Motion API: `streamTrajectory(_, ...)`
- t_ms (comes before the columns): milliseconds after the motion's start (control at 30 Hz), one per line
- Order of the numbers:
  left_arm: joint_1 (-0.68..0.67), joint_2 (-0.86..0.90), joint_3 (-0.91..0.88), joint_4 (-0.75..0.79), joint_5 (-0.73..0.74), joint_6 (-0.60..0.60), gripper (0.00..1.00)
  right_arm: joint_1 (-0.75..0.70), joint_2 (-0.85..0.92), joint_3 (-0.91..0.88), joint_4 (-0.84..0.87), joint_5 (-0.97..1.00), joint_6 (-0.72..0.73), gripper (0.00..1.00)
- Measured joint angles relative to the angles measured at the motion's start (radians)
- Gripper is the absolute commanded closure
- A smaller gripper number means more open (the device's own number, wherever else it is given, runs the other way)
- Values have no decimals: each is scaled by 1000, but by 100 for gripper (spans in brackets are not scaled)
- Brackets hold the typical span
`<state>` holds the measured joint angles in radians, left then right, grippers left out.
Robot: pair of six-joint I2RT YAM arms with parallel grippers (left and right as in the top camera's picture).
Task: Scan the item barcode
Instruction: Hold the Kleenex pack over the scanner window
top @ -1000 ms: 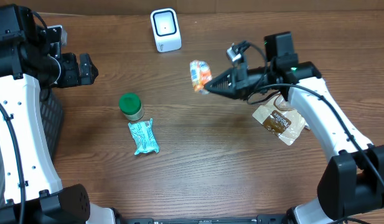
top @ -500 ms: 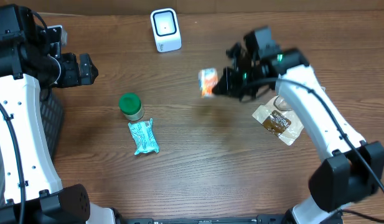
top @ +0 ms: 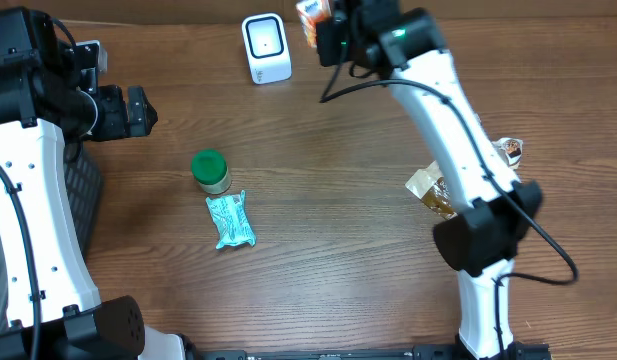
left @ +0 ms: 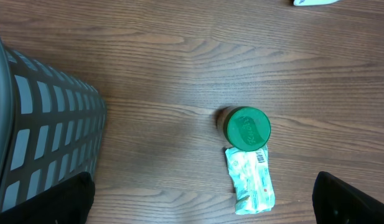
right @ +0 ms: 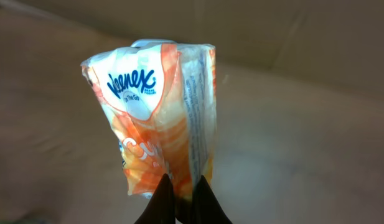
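At the far left a dark grid basket [left: 42, 130] stands on the wooden table [top: 318, 260]. The left gripper [top: 143, 111] hangs above the table just right of it, claw spread wide apart and holding nothing. Nearer and to the right stands a green-lidded jar [top: 210, 170], with a teal packet [top: 231, 220] lying flat just on its near side. Far back sits the white scanner [top: 266, 47]. Just right of it, lifted off the table, is the orange and white Kleenex pack [right: 157, 118], its lower edge pinched in the right gripper [right: 179, 196], whose claw is clamped tight on it. Further right a brown pouch [top: 428, 185] lies on the table, partly hidden by the right arm.
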<state>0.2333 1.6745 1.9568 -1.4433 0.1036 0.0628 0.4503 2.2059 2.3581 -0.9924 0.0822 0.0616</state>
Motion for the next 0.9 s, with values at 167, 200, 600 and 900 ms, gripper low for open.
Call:
streamTrajectory(167, 0, 0, 0, 0, 0, 0, 0, 55, 131, 4, 231, 245, -151, 96)
streamTrajectory(200, 0, 0, 0, 0, 0, 0, 1, 68, 167, 4, 298, 301, -203, 96)
streamTrajectory(600, 0, 0, 0, 0, 0, 0, 1, 157, 384, 4, 765, 513, -645, 96)
streamTrajectory(900, 0, 0, 0, 0, 0, 0, 0, 164, 417, 4, 764, 534, -750, 96)
